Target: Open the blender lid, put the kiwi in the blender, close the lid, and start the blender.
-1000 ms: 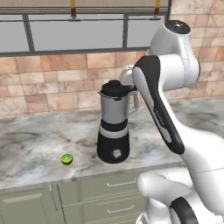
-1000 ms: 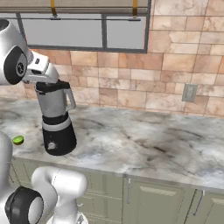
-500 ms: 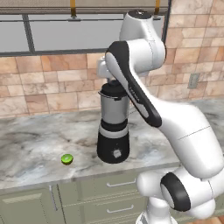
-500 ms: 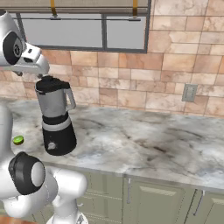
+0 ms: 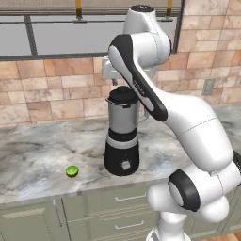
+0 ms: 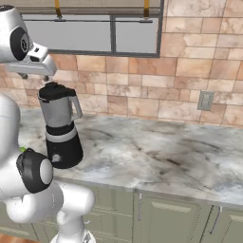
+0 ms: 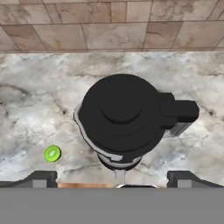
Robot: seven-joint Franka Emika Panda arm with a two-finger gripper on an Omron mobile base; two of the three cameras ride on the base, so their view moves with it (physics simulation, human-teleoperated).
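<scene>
One scene: marble counter with three task items and one arm.
Cabinets (image 5: 94, 212): grey-green drawer and door fronts with bar handles, under the counter edge, nearest the base.
Counter (image 5: 37, 155): grey-white veined marble, running the full width of both base views.
Kiwi (image 5: 72, 171): small bright green piece, lying on the counter near its front edge, to the left of the blender and apart from it in the left base view; in the hand view it sits at (image 7: 52, 153), clear of the jar.
Blender (image 5: 122, 136): upright on the counter, black base with silver band and small front knob, grey translucent jar above; side handle points right in the right base view (image 6: 60, 128).
Lid (image 7: 122, 116): black, round, raised centre knob, seated on the jar top, closed; seen from directly above in the hand view, also at (image 5: 123, 94).
Gripper (image 7: 112, 177): above the lid, pointing down at it, not touching; fingers spread wide with nothing between them, one tip at (image 7: 41, 177).
Arm (image 5: 155, 99): white with dark joints, arching up and over the blender from the lower right of the left base view.
Wall (image 6: 156, 90): tan and brown stone tiles behind the counter, with a socket plate (image 6: 205, 100) well to the right of the blender.
Window (image 6: 95, 33): grey panes in a dark frame above the tiles.
</scene>
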